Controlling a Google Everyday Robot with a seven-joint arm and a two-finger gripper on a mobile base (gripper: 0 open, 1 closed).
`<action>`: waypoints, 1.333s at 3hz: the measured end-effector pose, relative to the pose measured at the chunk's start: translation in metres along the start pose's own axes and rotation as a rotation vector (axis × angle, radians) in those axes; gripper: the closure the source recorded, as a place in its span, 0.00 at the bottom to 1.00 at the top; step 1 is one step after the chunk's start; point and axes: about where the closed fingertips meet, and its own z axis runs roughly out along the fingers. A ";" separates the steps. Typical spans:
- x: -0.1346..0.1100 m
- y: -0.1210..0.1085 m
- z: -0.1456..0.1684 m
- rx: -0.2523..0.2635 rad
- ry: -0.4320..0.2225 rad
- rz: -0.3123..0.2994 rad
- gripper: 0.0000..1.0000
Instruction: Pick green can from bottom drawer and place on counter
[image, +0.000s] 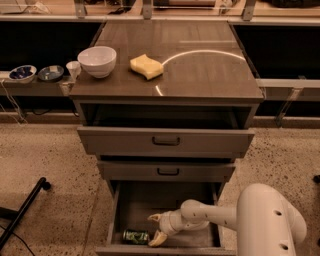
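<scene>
Green can (136, 236): one is counted, laid on its side on the floor of the bottom drawer (114, 220), near the front left corner. The green can is seen as a small, shiny dark green cylinder with pale markings.

Three drawers are counted in the cabinet. The bottom drawer is pulled far out. The middle drawer (200, 171) and the top drawer (115, 141) are each pulled out a little above it, and each is fitted with one dark handle.

One gripper (156, 229) is held inside the bottom drawer, just to the right of the can. Its two fingers (154, 217) are spread apart with nothing between them. The lower finger is placed just beside the can's end; whether it touches cannot be told. One white arm (215, 215) is reached in from the right.

On the counter (205, 75), one white bowl (97, 61) and one yellow sponge (146, 67) are set toward the left, near each other but apart. On a side shelf to the left, two small dishes (22, 73) and one small cup (73, 69) are lined up. One black bar (22, 212) is laid on the speckled floor, well apart from the cabinet.
</scene>
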 end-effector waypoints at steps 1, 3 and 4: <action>0.000 0.000 0.001 -0.003 0.000 0.000 0.35; 0.015 -0.011 0.054 -0.084 0.013 0.010 0.36; 0.022 -0.012 0.075 -0.121 0.020 0.010 0.36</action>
